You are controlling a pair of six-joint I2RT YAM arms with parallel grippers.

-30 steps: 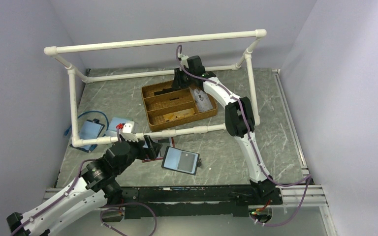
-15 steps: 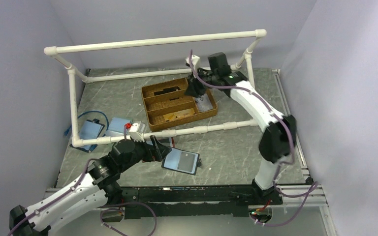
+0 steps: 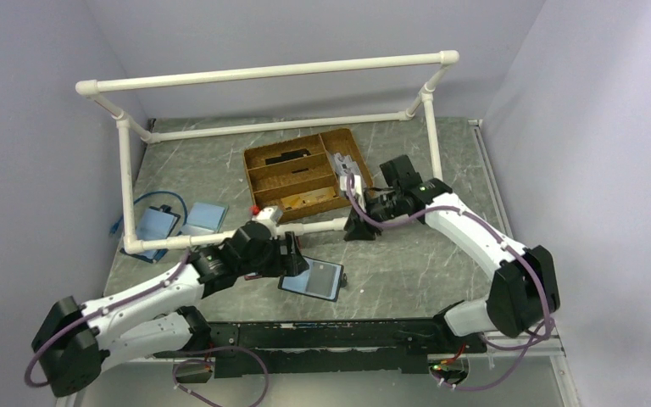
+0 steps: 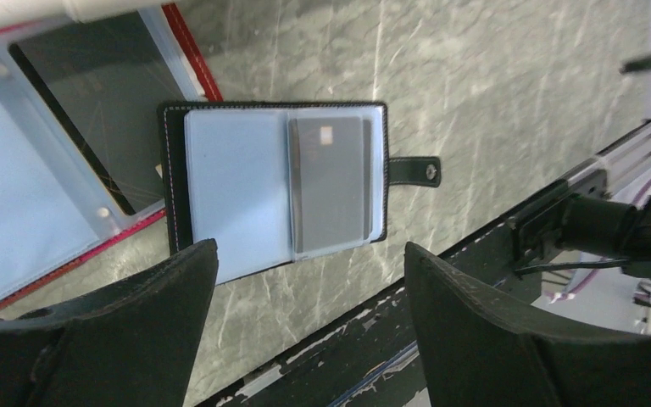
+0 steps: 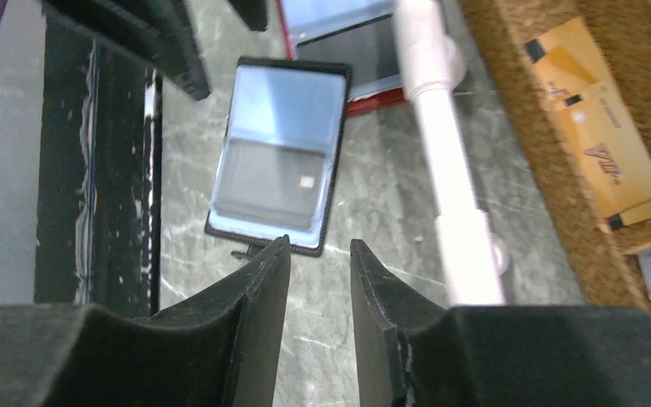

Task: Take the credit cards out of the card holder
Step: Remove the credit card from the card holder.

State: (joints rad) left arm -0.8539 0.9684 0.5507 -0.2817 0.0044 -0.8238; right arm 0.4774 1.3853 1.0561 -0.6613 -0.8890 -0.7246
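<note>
Open card holder point(image 4: 275, 191) just ahead of left end effector point(image 4: 309, 254)

Red-edged holder point(image 4: 68, 170) — cut off at left, top under white pipe point(image 4: 93, 7).

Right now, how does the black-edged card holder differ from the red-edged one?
The black-edged card holder lies in the open; the red-edged holder sits partly under the white pipe. The black one shows a grey card and a snap strap; no strap shows on the red one. Both lie open, flat.
</note>
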